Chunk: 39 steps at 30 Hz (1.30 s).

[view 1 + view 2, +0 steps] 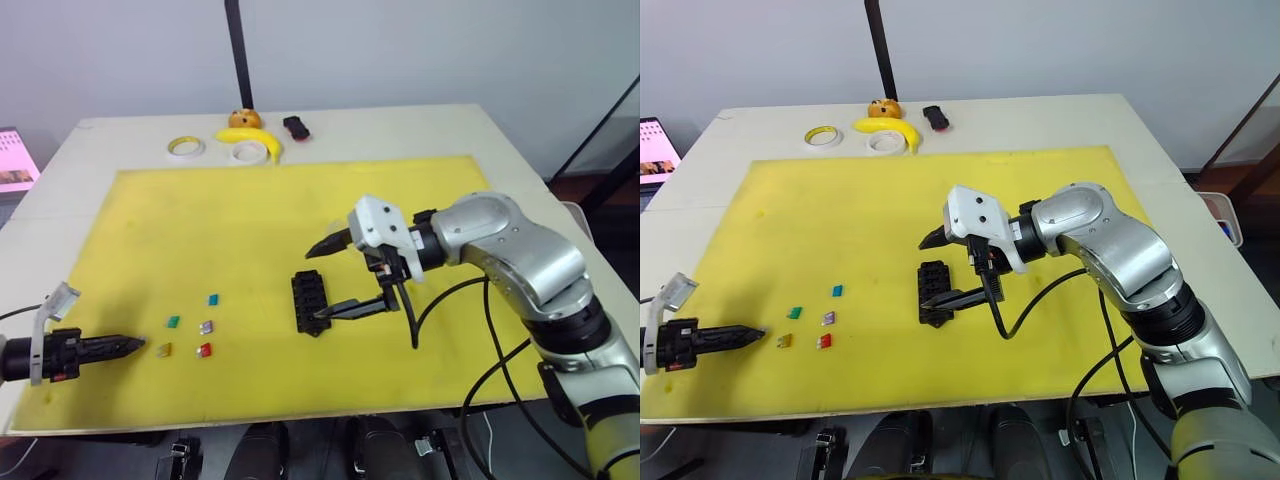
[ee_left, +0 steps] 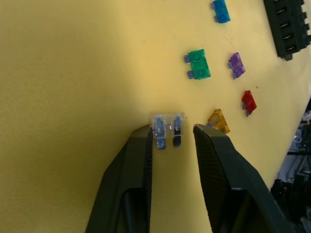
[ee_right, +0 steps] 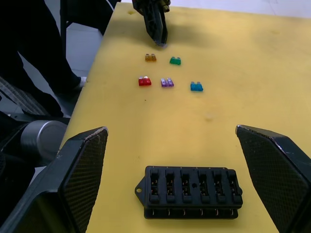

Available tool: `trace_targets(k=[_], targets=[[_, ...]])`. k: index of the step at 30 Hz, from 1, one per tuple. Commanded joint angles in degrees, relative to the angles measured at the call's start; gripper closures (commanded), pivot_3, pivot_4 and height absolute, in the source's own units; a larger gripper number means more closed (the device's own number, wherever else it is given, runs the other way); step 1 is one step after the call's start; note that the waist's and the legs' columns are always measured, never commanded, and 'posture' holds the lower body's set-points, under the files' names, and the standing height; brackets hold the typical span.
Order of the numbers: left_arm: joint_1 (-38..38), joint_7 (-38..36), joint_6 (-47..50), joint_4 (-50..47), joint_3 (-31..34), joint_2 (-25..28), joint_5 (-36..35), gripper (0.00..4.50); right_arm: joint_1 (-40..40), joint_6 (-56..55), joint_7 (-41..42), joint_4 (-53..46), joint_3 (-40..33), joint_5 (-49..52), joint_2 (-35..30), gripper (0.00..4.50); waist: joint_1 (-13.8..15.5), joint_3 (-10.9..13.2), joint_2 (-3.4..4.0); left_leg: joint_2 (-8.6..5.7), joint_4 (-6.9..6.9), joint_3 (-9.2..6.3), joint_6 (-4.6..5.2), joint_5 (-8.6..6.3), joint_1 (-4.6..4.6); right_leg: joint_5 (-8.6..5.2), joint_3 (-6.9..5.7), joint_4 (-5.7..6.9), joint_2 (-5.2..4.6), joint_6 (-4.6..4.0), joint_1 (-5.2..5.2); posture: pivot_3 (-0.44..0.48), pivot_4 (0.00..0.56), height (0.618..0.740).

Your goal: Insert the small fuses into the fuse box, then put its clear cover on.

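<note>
Currently, near the yellow mat's [image 1: 300, 200] front left corner, the left gripper [image 2: 172, 133] straddles a grey translucent fuse [image 2: 167, 127], fingers not yet closed, while the right gripper [image 3: 170, 160] hovers spread over the black slotted fuse box [image 3: 190, 191] mid-mat; finishing the close and lifting seems next.

I see the fuse box [image 1: 309, 301] mid-mat [image 1: 260, 210], five fuses [image 1: 190, 330] clustered to its left, my left gripper [image 2: 172, 138] further left around a sixth fuse [image 2: 166, 128], my right gripper [image 3: 170, 145] spread wide over the box, tape rolls [image 1: 186, 147] behind the mat.

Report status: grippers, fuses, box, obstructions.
Left gripper closing around grey fuse on mat. Right gripper open over fuse box, slots empty. Five fuses loose. Nothing blocking.
</note>
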Motion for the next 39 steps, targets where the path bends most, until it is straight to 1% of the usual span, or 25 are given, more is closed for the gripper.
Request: trace_targets(k=[1,3,6,20,26,31,39], targets=[[1.0,0.1,0.1,1.0,0.7,0.5,0.1,3.14,-1.1,-1.2,0.1,-0.8,-0.3,-0.3,-0.1,0.00,0.0,0.0,0.00,0.00,0.00,0.00,0.00,0.00,0.00,0.00,0.00,0.00,0.00,0.00,0.00,0.000,0.150,0.740],[0.9,0.4,0.3,1.2,1.2,0.5,-0.1,3.14,-1.1,-1.5,0.1,-0.6,0.0,-0.6,0.0,0.00,0.0,0.0,0.00,0.00,0.00,0.00,0.00,0.00,0.00,0.00,0.00,0.00,-0.02,0.00,0.00,0.000,0.150,0.740],[1.1,0.7,0.8,1.2,2.1,0.7,-0.7,3.96,-1.0,-1.8,0.1,-0.5,0.2,-0.6,0.1,0.00,0.0,0.0,0.00,0.00,0.00,0.00,0.00,0.00,0.00,0.00,0.01,0.00,-0.04,0.00,0.00,0.000,0.150,0.740],[3.2,1.7,2.1,-0.3,4.5,0.5,-2.4,3.96,-0.8,-2.6,0.3,-0.3,1.0,-1.3,0.4,0.00,0.1,0.0,0.00,0.00,-0.01,-0.01,0.00,0.00,-0.01,0.00,0.01,0.00,-0.13,-0.01,-0.02,0.000,0.150,0.740],[2.5,2.6,2.7,-1.4,4.5,-0.1,-3.1,3.96,-0.7,-2.7,0.1,-0.4,1.3,-1.4,0.6,0.00,0.2,0.0,0.00,-0.02,-0.01,-0.01,0.00,0.00,-0.01,0.00,0.02,-0.01,-0.21,-0.01,-0.02,0.000,0.150,0.740],[-0.1,3.4,4.6,-0.8,5.3,-1.0,-4.6,3.96,-0.6,-3.0,0.1,-0.6,1.7,-1.8,0.6,0.00,0.3,0.0,0.00,-0.04,-0.02,-0.02,0.00,0.00,-0.02,0.00,0.07,-0.01,-0.25,-0.01,-0.02,0.000,0.150,0.740],[1.2,3.8,4.8,-3.2,4.5,-1.4,-5.0,3.96,-0.4,-3.2,0.1,-0.7,1.9,-2.3,0.6,0.00,0.2,0.0,0.00,-0.07,-0.04,-0.02,-0.01,0.00,-0.04,0.00,0.07,-0.05,-0.28,-0.01,-0.02,0.000,0.150,0.740]])
